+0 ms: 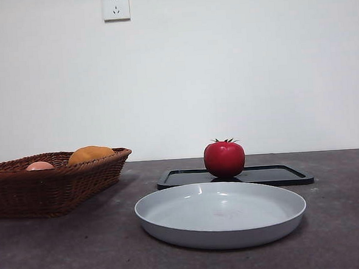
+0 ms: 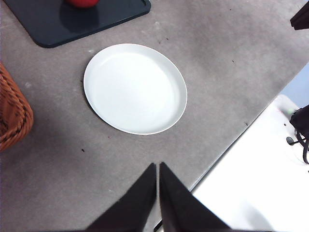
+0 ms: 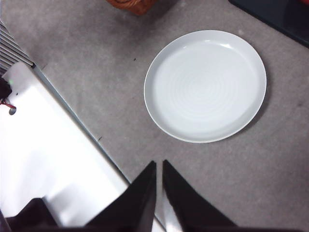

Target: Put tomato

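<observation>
Leftmost on the grey counter (image 1: 52, 252) sits a brown wicker basket (image 1: 54, 185), holding a pale pink fruit (image 1: 40, 165) and an orange fruit (image 1: 90, 154) that rise just above its rim. Right of it, nearer the front, lies a shallow white plate (image 1: 221, 214), empty, with its far rim just short of a flat black tray (image 1: 273, 174). The tomato (image 1: 224, 158) stands upright on that tray, towards its left part, green stem on top, well apart from the basket. Nothing stands between the tomato and the plate; the plate lies directly before it. A white wall with a socket (image 1: 115, 5) backs the scene.

Both arms hang back over the counter's near edge. The left claw (image 2: 158, 166) has its two black jaws pressed together, tips nearly meeting, gripping nothing and touching nothing; the plate lies beyond it, and the tomato shows only as a red sliver on the tray. The right claw (image 3: 159, 164) is likewise closed and empty, above bare counter near the plate, with the basket's corner and the tray's corner at the view's far edge.
</observation>
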